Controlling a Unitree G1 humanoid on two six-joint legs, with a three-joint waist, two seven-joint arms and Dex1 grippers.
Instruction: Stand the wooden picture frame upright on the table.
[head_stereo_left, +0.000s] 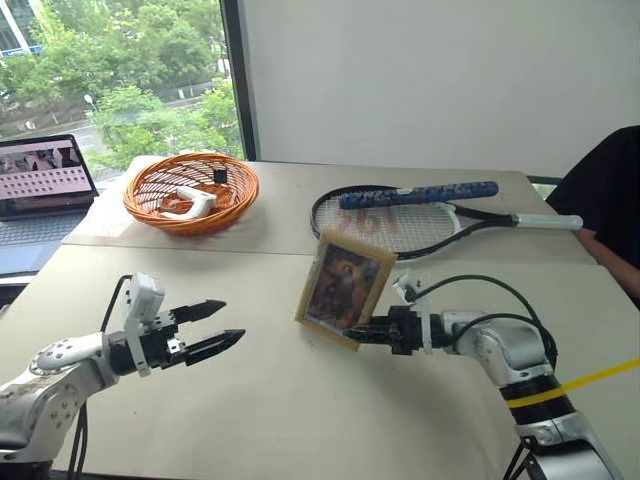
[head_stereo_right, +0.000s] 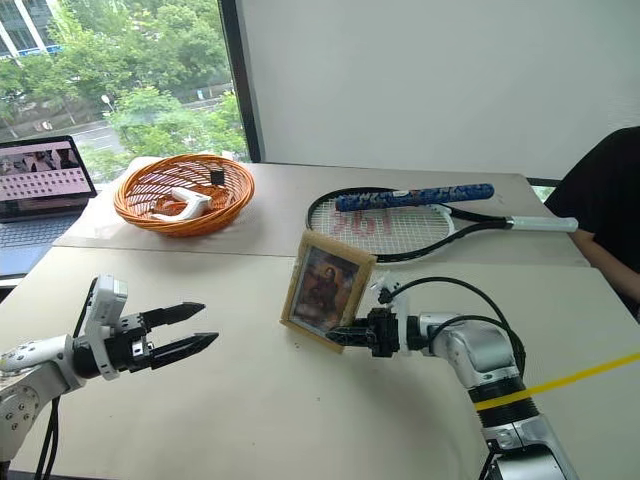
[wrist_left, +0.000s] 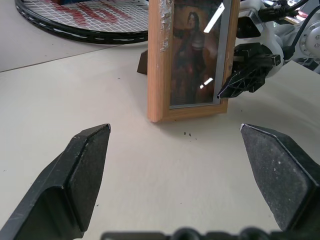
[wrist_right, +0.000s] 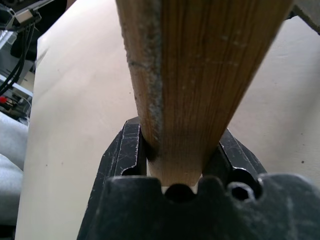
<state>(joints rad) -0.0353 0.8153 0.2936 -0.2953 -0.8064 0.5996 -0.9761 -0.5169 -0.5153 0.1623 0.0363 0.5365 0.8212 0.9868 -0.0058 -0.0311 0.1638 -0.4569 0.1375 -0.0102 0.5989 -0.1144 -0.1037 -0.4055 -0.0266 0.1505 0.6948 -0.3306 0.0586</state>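
The wooden picture frame stands near the middle of the table, leaning slightly, its brownish picture facing me. In the left wrist view its bottom edge rests on the tabletop and a dark piece of its back shows behind it. My right gripper reaches in from the right and is shut on the frame's lower right edge; the right wrist view shows both black fingers clamping the light wood. My left gripper hovers open to the left of the frame, well apart from it, pointing toward it.
An orange wicker basket with a white object sits at the back left. A tennis racket with a blue-wrapped handle across it lies behind the frame. A laptop is far left. A person's black sleeve is at the right.
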